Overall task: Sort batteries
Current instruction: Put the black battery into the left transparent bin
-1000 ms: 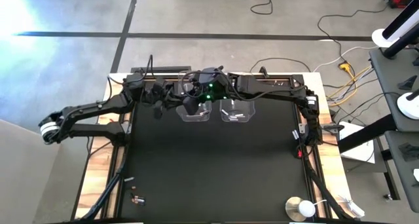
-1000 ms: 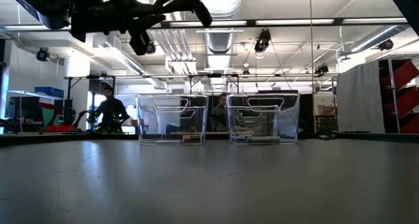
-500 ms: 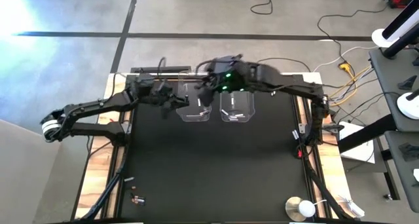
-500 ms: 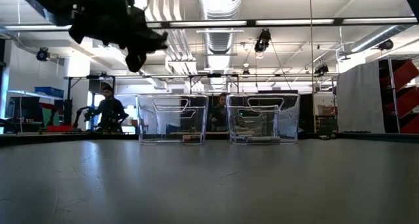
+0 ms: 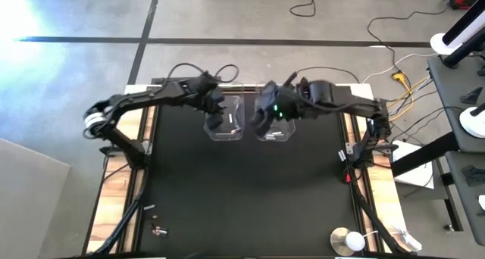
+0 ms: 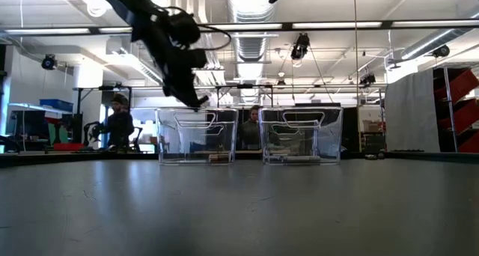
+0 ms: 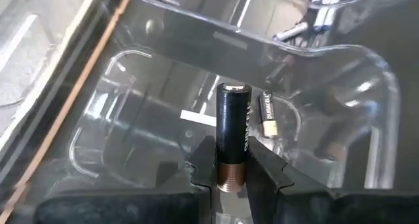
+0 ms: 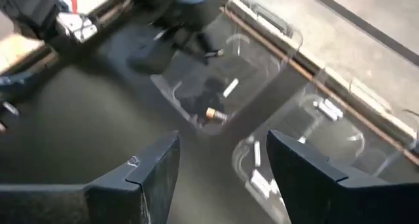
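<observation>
Above clear bin (image 7: 131, 86), black copper-ended battery (image 7: 234, 135), seemingly pinched.

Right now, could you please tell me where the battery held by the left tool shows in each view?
High view: hidden under the left tool, above the left clear bin.
Low view: too small to tell, at the left tool's tip over that bin.
Left wrist view: centre, black-and-copper battery upright between the fingers.
Right wrist view: not discernible.
Shared landmark: the left clear bin.

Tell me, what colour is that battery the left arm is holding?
Black with a copper-coloured band, the battery shows best in the left wrist view.
</observation>
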Robot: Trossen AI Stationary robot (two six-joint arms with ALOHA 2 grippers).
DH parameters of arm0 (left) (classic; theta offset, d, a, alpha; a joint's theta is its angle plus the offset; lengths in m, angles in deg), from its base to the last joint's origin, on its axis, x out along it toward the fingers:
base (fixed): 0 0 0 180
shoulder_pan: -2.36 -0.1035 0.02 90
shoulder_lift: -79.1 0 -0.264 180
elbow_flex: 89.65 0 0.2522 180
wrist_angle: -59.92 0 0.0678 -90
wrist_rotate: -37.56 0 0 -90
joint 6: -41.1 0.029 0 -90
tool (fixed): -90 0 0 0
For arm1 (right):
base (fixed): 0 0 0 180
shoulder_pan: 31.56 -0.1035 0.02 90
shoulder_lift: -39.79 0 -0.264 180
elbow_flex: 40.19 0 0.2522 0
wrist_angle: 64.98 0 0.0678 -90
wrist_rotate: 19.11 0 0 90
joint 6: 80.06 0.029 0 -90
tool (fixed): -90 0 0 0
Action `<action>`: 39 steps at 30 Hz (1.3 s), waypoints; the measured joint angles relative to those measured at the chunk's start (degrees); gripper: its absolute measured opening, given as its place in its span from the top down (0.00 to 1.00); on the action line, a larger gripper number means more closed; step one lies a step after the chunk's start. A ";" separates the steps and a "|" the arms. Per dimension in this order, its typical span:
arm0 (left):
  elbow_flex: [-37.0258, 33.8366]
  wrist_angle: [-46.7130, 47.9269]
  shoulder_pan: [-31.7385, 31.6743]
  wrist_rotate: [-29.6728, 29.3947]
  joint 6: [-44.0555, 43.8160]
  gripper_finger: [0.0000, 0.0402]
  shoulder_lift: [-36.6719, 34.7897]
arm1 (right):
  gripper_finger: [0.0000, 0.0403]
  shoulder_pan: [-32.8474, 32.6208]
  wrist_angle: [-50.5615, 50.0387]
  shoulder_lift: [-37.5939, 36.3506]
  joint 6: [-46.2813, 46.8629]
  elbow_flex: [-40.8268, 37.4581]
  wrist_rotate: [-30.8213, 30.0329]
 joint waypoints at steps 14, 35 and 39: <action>11.28 8.42 -0.87 -4.09 2.56 0.93 17.07 | 0.46 -9.85 -7.90 -0.58 12.52 -0.03 -11.09; 11.11 4.64 0.52 -4.88 2.54 0.82 25.18 | 0.46 -7.95 -8.26 -0.56 16.91 -0.31 -11.61; 11.07 4.15 0.56 -4.57 3.03 0.77 24.75 | 0.46 -5.10 -9.28 -0.56 19.11 -0.31 -11.64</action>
